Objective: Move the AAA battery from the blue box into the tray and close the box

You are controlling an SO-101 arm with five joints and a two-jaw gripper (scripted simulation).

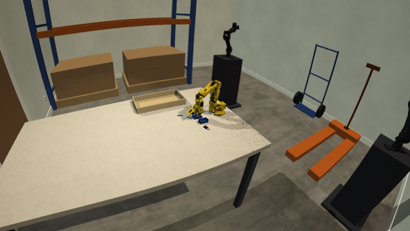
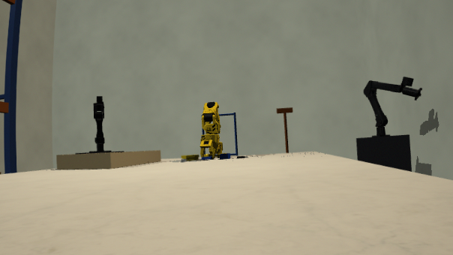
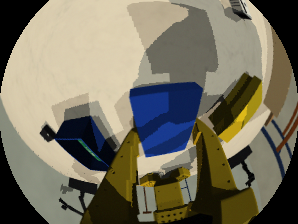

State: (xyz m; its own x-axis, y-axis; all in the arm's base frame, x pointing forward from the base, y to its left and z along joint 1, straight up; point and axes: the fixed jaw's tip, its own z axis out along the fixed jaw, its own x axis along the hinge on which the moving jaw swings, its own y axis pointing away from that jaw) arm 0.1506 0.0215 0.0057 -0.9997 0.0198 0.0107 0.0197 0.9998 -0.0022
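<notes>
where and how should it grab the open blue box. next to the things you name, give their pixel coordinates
Probably best to pinch the open blue box (image 1: 203,119) (image 2: 225,156) (image 3: 75,150) across its narrower width, near the middle of the two long walls, coming straight down from above. It stands open side up, longer than wide, with those walls facing each other.

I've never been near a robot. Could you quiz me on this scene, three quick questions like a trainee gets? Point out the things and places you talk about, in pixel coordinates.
1. What sits between the fingers of the yellow gripper (image 1: 197,115) (image 2: 211,154) (image 3: 167,129)?
a) a red ball
b) a flat-topped blue piece (image 1: 195,117) (image 2: 206,158) (image 3: 167,117)
c) a white cup
2. True or false: the orange pallet jack (image 1: 309,142) (image 2: 286,133) stands on the table.
3. Fill in: the pallet jack has ___ forks.

Key: 1 b; 2 false; 3 two
</notes>
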